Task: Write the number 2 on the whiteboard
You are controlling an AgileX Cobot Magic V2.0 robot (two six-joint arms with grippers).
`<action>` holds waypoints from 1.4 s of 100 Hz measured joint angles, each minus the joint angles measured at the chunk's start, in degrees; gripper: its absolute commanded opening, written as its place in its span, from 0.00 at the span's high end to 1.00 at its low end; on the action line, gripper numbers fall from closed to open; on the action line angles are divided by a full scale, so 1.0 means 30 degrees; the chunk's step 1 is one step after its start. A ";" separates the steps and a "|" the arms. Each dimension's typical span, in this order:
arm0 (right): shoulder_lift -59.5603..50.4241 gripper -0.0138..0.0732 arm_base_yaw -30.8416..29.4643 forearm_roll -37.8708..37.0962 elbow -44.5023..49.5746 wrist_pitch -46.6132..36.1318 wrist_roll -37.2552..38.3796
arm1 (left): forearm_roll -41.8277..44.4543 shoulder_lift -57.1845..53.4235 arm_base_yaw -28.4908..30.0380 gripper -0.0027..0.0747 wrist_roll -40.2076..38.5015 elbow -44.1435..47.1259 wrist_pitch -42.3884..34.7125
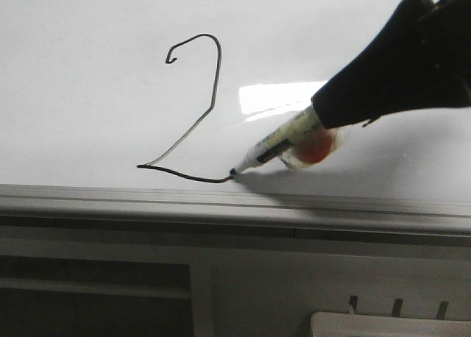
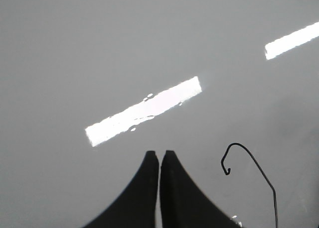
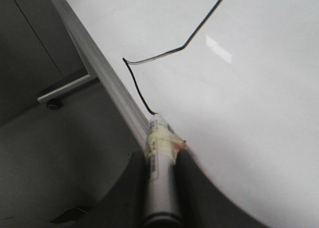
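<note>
My right pincer [image 1: 313, 127] grips the marker [image 1: 276, 142], tip touching the whiteboard [image 1: 88, 94] at lower centre, just above the grey rail [image 1: 147, 201]. The number 2 [image 1: 193, 109] sits centre-left; its base stroke ends at the tip. My left pincer [image 2: 159, 161] hovers closed, empty.

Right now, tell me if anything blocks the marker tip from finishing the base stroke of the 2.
Nothing visible does. The marker, held by the right gripper, has its tip on the number 2, and the whiteboard beyond it is bare.
</note>
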 measured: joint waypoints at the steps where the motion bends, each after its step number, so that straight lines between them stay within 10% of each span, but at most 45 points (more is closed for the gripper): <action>1: -0.0081 0.89 0.0000 -0.0054 -0.0041 0.0091 0.0000 | 0.0046 0.0000 0.0000 0.99 0.0000 0.0000 0.0000; 19: -0.0793 0.89 0.0727 -0.0358 -0.1491 0.1735 -0.0143 | 0.2079 0.0040 -0.1517 0.94 0.0000 0.0000 0.0000; 49: -0.0358 0.89 0.2158 -0.2966 -0.2927 0.3351 -0.0420 | 0.5085 0.3148 -0.6695 0.46 0.0000 0.0000 0.0065; 116: -0.0072 0.89 0.4666 -0.3826 -0.2997 0.2042 -0.0507 | 0.7013 1.1418 -0.7201 0.48 0.0000 -0.1740 -0.2501; 140: -0.0072 0.89 0.4666 -0.3826 -0.3037 0.1607 -0.0507 | 0.7013 1.1491 -0.7201 0.93 -0.0449 -0.1740 -0.2501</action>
